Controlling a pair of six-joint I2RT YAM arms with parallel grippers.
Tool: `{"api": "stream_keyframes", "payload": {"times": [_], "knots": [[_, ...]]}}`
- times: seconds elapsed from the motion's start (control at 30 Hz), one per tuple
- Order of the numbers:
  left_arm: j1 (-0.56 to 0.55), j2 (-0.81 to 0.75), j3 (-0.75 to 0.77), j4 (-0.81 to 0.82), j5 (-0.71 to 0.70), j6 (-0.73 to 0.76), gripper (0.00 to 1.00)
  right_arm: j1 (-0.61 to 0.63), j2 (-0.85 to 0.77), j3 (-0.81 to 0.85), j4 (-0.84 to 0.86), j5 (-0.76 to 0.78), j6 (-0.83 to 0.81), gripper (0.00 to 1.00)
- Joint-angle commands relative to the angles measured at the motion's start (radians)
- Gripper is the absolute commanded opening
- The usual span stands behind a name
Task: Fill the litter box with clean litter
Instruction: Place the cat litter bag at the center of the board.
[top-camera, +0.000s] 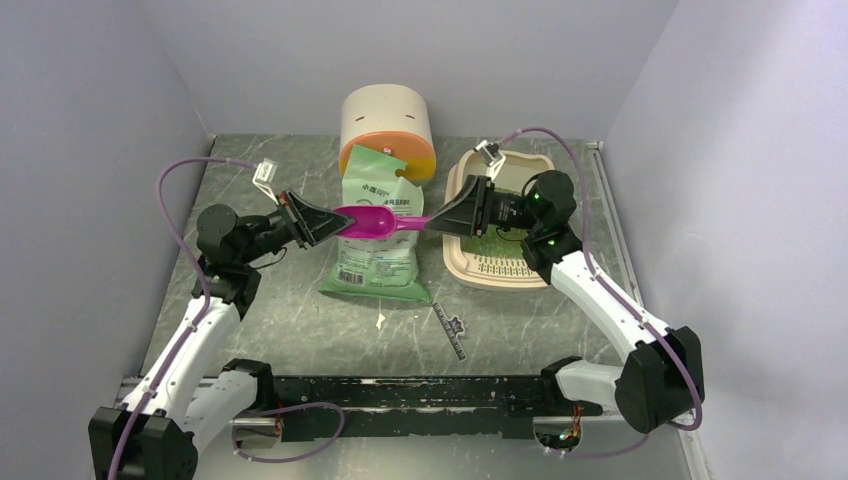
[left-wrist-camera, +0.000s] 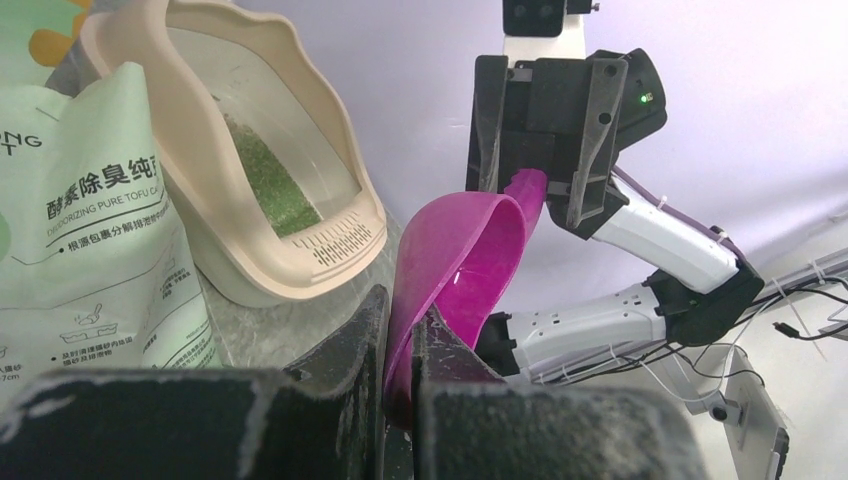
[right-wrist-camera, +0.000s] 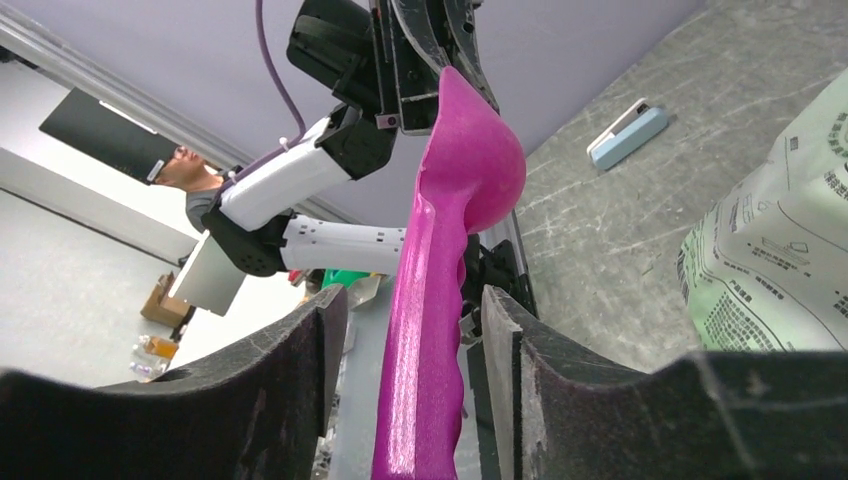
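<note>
The beige litter box (top-camera: 497, 267) lies at the right, with a thin patch of light-green clean litter (top-camera: 490, 243) inside; both also show in the left wrist view, the box (left-wrist-camera: 330, 255) and the litter (left-wrist-camera: 265, 175). A magenta scoop (top-camera: 372, 221) hangs in the air between the arms. My left gripper (top-camera: 338, 222) is shut on the rim of the scoop's bowl (left-wrist-camera: 465, 250). My right gripper (top-camera: 432, 222) is open, its fingers on either side of the scoop's handle (right-wrist-camera: 440, 260) with gaps on both sides. The scoop's bowl looks empty.
A green printed litter bag (top-camera: 375, 245) leans under the scoop, its top against the round beige-and-orange drawer unit (top-camera: 385, 125). A black strip (top-camera: 457, 335) lies near the front. A small blue-and-white object (right-wrist-camera: 627, 135) lies on the table.
</note>
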Motion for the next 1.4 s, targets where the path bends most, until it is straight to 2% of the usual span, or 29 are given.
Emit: {"api": "stream_keyframes", "payload": {"times": [0.0, 0.1, 0.23, 0.33, 0.5, 0.7, 0.9, 1.07, 1.13, 1.17, 1.2, 1.27, 1.37], "knots": [[-0.007, -0.001, 0.028, 0.005, 0.035, 0.025, 0.05, 0.007, 0.021, 0.017, 0.087, -0.014, 0.041, 0.53], [-0.01, -0.003, 0.027, 0.015, 0.023, 0.017, 0.05, 0.017, 0.036, 0.033, 0.092, -0.032, 0.05, 0.48], [-0.012, -0.003, 0.004, 0.083, 0.005, -0.03, 0.05, 0.037, 0.035, 0.045, 0.041, -0.021, 0.012, 0.46], [-0.013, 0.001, 0.005, 0.087, 0.008, -0.032, 0.05, 0.043, 0.031, 0.038, 0.051, -0.008, 0.018, 0.39], [-0.02, 0.002, 0.033, 0.016, 0.001, 0.018, 0.05, 0.043, 0.028, 0.044, 0.022, 0.006, -0.001, 0.39], [-0.033, 0.003, 0.035, 0.002, -0.002, 0.029, 0.05, 0.044, 0.021, 0.047, 0.005, 0.034, -0.011, 0.42], [-0.047, 0.01, 0.038, 0.006, -0.016, 0.034, 0.05, 0.044, 0.031, 0.049, 0.034, 0.004, 0.014, 0.23], [-0.06, 0.019, 0.044, -0.006, -0.023, 0.047, 0.05, 0.044, 0.028, 0.046, 0.017, 0.017, -0.001, 0.23], [-0.064, 0.02, 0.043, -0.008, -0.027, 0.05, 0.05, 0.043, 0.026, 0.048, -0.001, 0.026, -0.016, 0.04], [-0.065, 0.021, 0.044, -0.01, -0.026, 0.052, 0.05, 0.044, 0.028, 0.051, -0.006, 0.027, -0.02, 0.0], [-0.065, 0.023, 0.046, -0.012, -0.024, 0.057, 0.06, 0.044, 0.027, 0.053, -0.01, 0.028, -0.023, 0.0], [-0.066, 0.024, 0.057, -0.036, -0.024, 0.078, 0.19, 0.044, 0.024, 0.057, -0.034, 0.05, -0.03, 0.0], [-0.066, 0.018, 0.09, -0.137, -0.052, 0.154, 0.48, 0.042, 0.015, 0.073, -0.139, 0.11, -0.067, 0.0]]}}
